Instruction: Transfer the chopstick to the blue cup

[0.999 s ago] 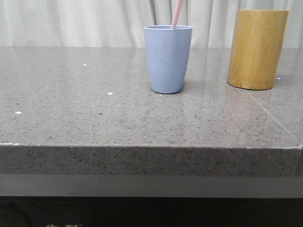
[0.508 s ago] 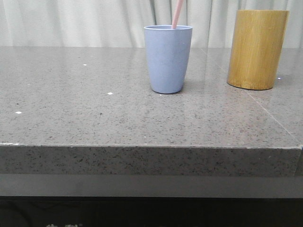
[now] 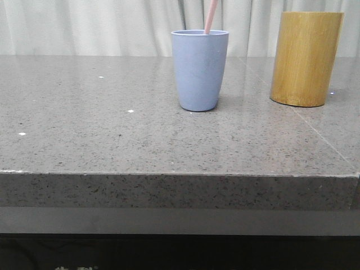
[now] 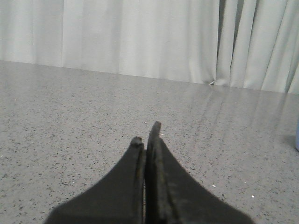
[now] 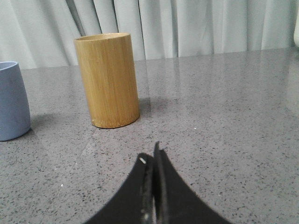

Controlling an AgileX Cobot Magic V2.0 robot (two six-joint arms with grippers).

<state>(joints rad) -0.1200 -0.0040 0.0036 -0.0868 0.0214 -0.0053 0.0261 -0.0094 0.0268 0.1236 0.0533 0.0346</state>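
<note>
The blue cup [image 3: 199, 70] stands upright on the grey stone table in the front view. A pale pink chopstick [image 3: 211, 16] sticks up out of it and leans right, its top cut off by the frame. The cup's side also shows in the right wrist view [image 5: 12, 101]. My left gripper [image 4: 146, 135] is shut and empty, low over bare table far from the cup. My right gripper [image 5: 152, 154] is shut and empty, on the near side of the bamboo cylinder. Neither gripper shows in the front view.
A taller yellow-brown bamboo cylinder [image 3: 305, 58] stands to the right of the blue cup; it also shows in the right wrist view [image 5: 107, 79]. The table's front edge [image 3: 180, 175] runs across the front view. White curtains hang behind.
</note>
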